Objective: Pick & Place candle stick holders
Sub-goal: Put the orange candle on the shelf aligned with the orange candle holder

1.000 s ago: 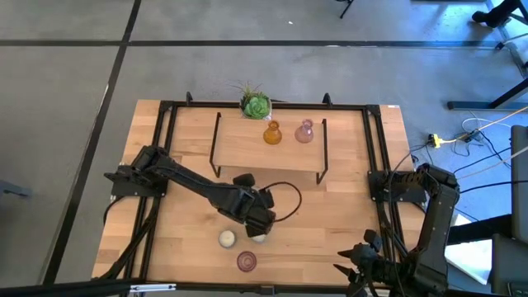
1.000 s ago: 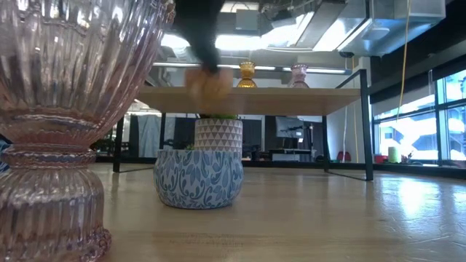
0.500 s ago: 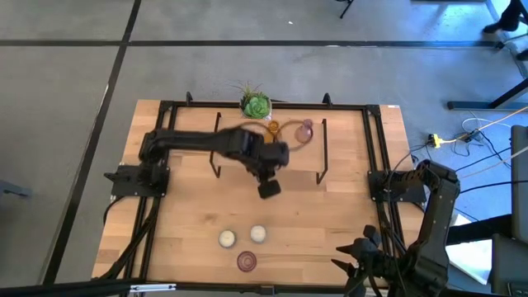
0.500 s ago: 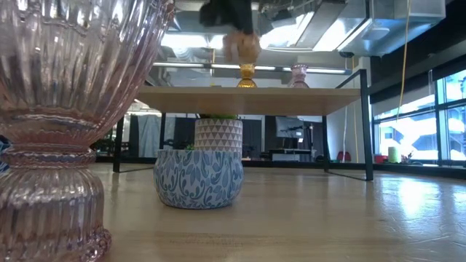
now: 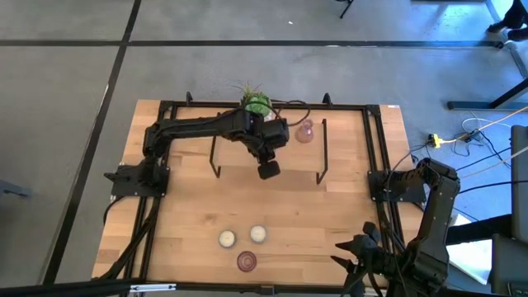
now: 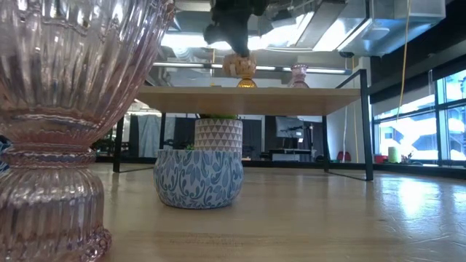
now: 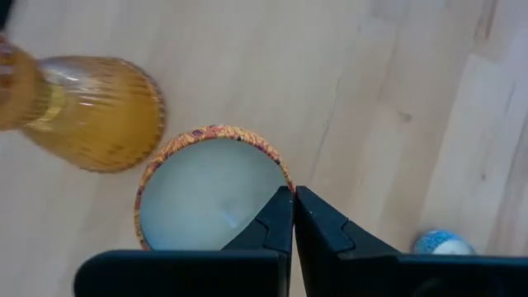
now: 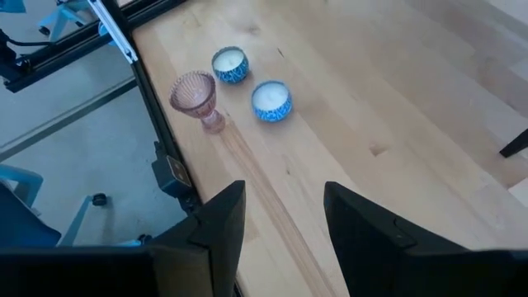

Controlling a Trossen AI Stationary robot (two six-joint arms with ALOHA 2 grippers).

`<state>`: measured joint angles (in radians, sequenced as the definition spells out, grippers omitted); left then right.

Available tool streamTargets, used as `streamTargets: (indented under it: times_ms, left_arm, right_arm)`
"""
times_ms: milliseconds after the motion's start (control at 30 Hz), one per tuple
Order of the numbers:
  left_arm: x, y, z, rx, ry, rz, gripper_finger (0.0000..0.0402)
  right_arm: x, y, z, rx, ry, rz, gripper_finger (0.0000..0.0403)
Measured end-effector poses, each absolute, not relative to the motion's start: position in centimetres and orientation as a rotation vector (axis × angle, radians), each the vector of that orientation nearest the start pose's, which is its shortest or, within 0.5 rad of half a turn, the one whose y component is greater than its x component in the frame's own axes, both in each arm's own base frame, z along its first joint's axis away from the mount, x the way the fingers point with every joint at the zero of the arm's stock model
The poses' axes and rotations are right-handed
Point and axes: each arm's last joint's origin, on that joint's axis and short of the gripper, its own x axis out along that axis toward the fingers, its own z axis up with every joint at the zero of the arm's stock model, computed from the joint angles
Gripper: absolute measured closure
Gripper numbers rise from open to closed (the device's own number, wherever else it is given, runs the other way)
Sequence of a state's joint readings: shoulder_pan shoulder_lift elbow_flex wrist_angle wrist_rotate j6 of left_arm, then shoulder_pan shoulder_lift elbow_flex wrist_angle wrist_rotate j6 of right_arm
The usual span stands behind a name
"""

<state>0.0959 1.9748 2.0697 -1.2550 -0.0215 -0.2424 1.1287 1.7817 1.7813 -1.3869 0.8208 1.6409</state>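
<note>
Left gripper (image 7: 293, 216): its fingers are pinched together on the rim of a low round candle holder (image 7: 210, 195) with an orange patterned wall and pale wax inside; in the low view the holder hangs under the gripper above the raised shelf.
Left arm: reaches from the table's left side over the raised shelf (image 5: 239, 153) toward the table's far edge.
Amber glass holder (image 7: 91, 111): stands on the shelf just beside the held holder; whether they touch cannot be told.
Pink glass holder on shelf (image 5: 304, 131): upright near the shelf's right end, apart from the left gripper.
Near-edge group: two low round holders (image 5: 227, 239) and (image 5: 258, 234) sit side by side near the table's front edge; the right wrist view shows them with blue patterned walls and white wax.
Pink glass holder at front (image 5: 247, 261): upright, just in front of those two, closest to the front edge.
Potted plant (image 5: 256, 103): at the table's far edge, behind the shelf.
Right gripper (image 8: 280, 223): fingers stand wide apart with nothing between them, waiting over the table's front right corner.
</note>
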Motion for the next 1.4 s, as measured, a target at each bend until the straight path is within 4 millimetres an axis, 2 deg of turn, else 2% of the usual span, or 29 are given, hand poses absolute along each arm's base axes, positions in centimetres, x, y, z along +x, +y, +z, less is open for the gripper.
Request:
streamTargets:
  times_ms: [333,733,1000,1400]
  left_arm:
    - [41.8,2.9,31.2,-0.209,1.21,0.155,0.0399]
    - [41.8,4.4,31.3,-0.242,1.185,0.152,0.0399]
    - [41.9,4.3,31.3,-0.267,1.183,0.127,0.0398]
    - [42.1,4.4,31.4,-0.249,1.163,0.141,0.0366]
  right_arm:
    - [17.3,29.4,33.7,0.395,0.679,-0.355,0.0233]
    - [17.4,29.5,33.8,0.408,0.684,-0.341,0.0233]
    - [17.4,29.5,33.7,0.405,0.684,-0.342,0.0233]
    - [17.4,29.4,33.7,0.392,0.688,-0.35,0.0233]
